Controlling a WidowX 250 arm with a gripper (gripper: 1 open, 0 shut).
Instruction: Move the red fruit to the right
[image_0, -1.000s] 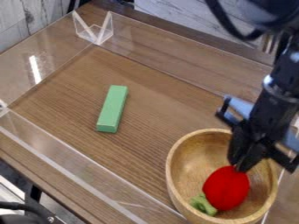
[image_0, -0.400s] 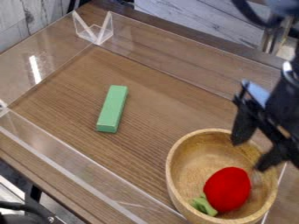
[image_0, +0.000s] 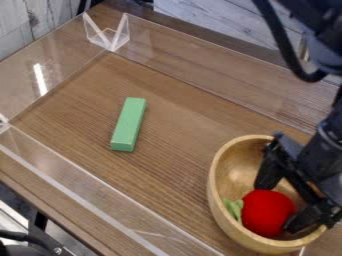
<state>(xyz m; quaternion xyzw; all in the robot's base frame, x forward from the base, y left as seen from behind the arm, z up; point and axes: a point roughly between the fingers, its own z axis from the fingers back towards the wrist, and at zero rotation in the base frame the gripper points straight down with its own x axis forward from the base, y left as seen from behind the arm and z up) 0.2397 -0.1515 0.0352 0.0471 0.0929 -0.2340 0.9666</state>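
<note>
The red fruit (image_0: 266, 212) lies inside a wooden bowl (image_0: 219, 182) at the lower right, with its pale green leafy end (image_0: 237, 210) pointing left. My black gripper (image_0: 293, 193) reaches down into the bowl with its jaws spread wide. One finger (image_0: 273, 168) stands at the fruit's upper left and the other (image_0: 315, 214) at its right. The fruit sits low between them, and I cannot tell whether either finger touches it. The gripper is open.
A flat green rectangular block (image_0: 128, 124) lies on the wooden tabletop left of centre. A low clear plastic wall (image_0: 40, 160) borders the work area on the left and front. A clear plastic stand (image_0: 106, 34) sits at the back left.
The gripper went from shut just above the fruit to wide open, lifted briefly, then dropped into the bowl around the fruit. The bowl and fruit have shifted a little to the right.
</note>
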